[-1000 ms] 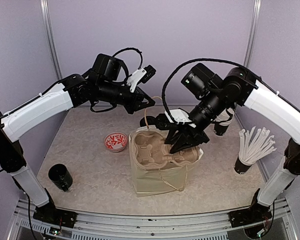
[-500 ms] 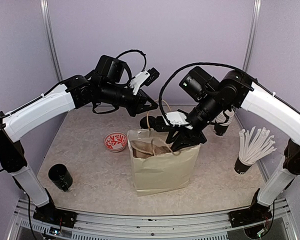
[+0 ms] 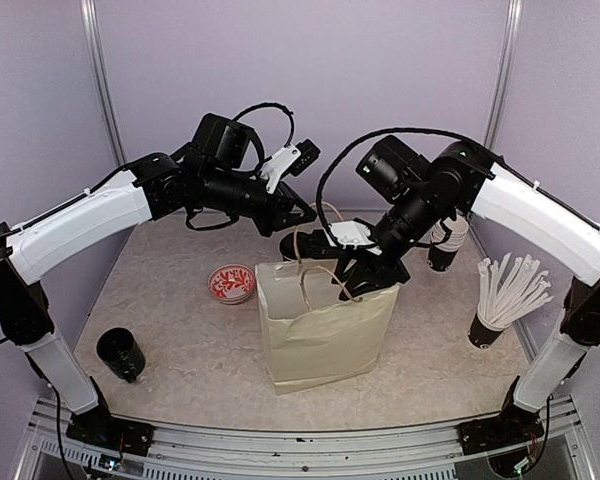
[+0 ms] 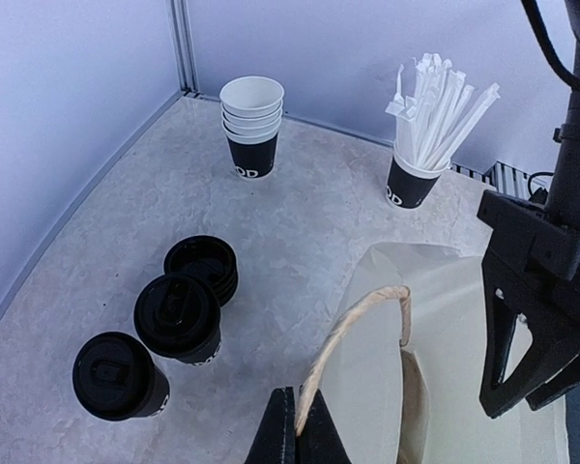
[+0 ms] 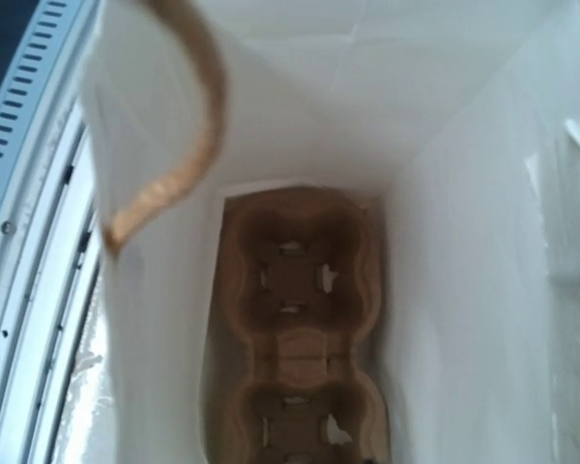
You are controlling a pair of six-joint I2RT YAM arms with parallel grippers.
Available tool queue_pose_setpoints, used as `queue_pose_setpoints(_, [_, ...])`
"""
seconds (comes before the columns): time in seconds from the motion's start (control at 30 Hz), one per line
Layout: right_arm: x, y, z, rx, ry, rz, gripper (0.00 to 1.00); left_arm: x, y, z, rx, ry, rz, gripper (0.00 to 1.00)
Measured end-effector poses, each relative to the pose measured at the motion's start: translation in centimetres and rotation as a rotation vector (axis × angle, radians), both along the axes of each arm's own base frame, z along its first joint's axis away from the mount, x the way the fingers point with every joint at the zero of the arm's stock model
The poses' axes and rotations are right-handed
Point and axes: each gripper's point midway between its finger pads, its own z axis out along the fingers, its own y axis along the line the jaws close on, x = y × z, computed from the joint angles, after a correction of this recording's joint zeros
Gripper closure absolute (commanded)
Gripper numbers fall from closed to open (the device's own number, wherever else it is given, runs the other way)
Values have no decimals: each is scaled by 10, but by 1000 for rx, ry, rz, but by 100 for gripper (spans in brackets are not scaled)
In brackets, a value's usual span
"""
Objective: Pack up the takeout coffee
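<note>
Sitting outside the bag, the takeout coffee [image 4: 178, 319] stands lidded on the table [image 4: 300, 213], between a second lidded cup [image 4: 116, 377] and a stack of lids [image 4: 201, 263]. I have the left gripper [image 4: 295, 427] pinched tight on the paper bag's [image 3: 325, 330] twine handle [image 4: 353, 324]. My right gripper [image 3: 363, 283] hangs at the bag's mouth, jaws partly apart, holding nothing I can make out. A cardboard carrier [image 5: 295, 329] lies inside.
</note>
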Motion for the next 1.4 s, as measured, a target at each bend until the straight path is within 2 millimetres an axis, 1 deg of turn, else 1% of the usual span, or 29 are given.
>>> queue_pose_setpoints(0.07, [-1, 1, 0, 5, 4, 9, 66, -2, -2, 2, -8, -3, -9, 100])
queue_pose_setpoints(0.2, [-3, 0, 9, 25, 9, 25, 56, -14, -7, 8, -29, -29, -53, 100])
queue_pose_setpoints(0.23, [-2, -2, 15, 36, 8, 28, 54, -19, -9, 10, -34, -36, -66, 100])
queue_pose_setpoints(0.27, [-1, -3, 26, 60, -1, 35, 52, -24, -10, 13, -41, -44, -77, 100])
queue_pose_setpoints(0.3, [8, -8, 36, 85, -14, 17, 50, -29, -11, 15, -48, -53, -91, 100])
queue_pose_setpoints(0.33, [16, -14, 51, 122, -31, 0, 48, -34, -13, 18, -55, -62, -105, 100])
queue_pose_setpoints(0.4, [40, -34, 82, 195, -87, -55, 46, -47, -17, 22, -66, -75, -135, 100])
queue_pose_setpoints(0.47, [64, -67, 109, 254, -155, -137, 45, -64, -23, 27, -74, -85, -173, 100])
queue_pose_setpoints(0.5, [73, -85, 120, 276, -189, -179, 45, -76, -27, 29, -79, -90, -200, 100])
queue_pose_setpoints(0.6, [99, -138, 137, 303, -261, -323, 44, -122, -40, 35, -94, -97, -297, 100])
queue_pose_setpoints(0.63, [107, -153, 138, 310, -273, -366, 44, -141, -44, 36, -99, -96, -339, 100])
queue_pose_setpoints(0.67, [113, -164, 136, 314, -274, -398, 44, -158, -47, 36, -102, -95, -374, 100])
queue_pose_setpoints(0.7, [117, -171, 132, 314, -268, -418, 44, -171, -49, 35, -102, -92, -400, 100])
queue_pose_setpoints(0.73, [122, -175, 126, 316, -254, -433, 44, -187, -52, 34, -101, -88, -435, 100])
queue_pose_setpoints(0.83, [133, -174, 101, 312, -185, -443, 44, -227, -56, 27, -83, -67, -510, 100])
queue_pose_setpoints(0.87, [137, -172, 94, 311, -158, -444, 44, -238, -57, 24, -74, -59, -528, 100])
queue_pose_setpoints(0.93, [143, -168, 85, 317, -118, -441, 44, -252, -57, 19, -59, -45, -551, 100])
queue_pose_setpoints(1.03, [146, -164, 83, 338, -91, -429, 44, -256, -56, 10, -36, -27, -546, 100])
queue_pose_setpoints(1.17, [141, -159, 88, 375, -72, -406, 45, -249, -56, 6, -17, -39, -505, 100])
queue_pose_setpoints(1.3, [141, -158, 90, 396, -60, -418, 45, -226, -55, 9, -7, -72, -427, 100])
queue_pose_setpoints(1.37, [143, -158, 88, 396, -52, -440, 44, -204, -53, 17, -13, -91, -368, 100])
queue_pose_setpoints(1.4, [146, -159, 87, 392, -55, -454, 41, -193, -52, 21, -17, -99, -341, 100])
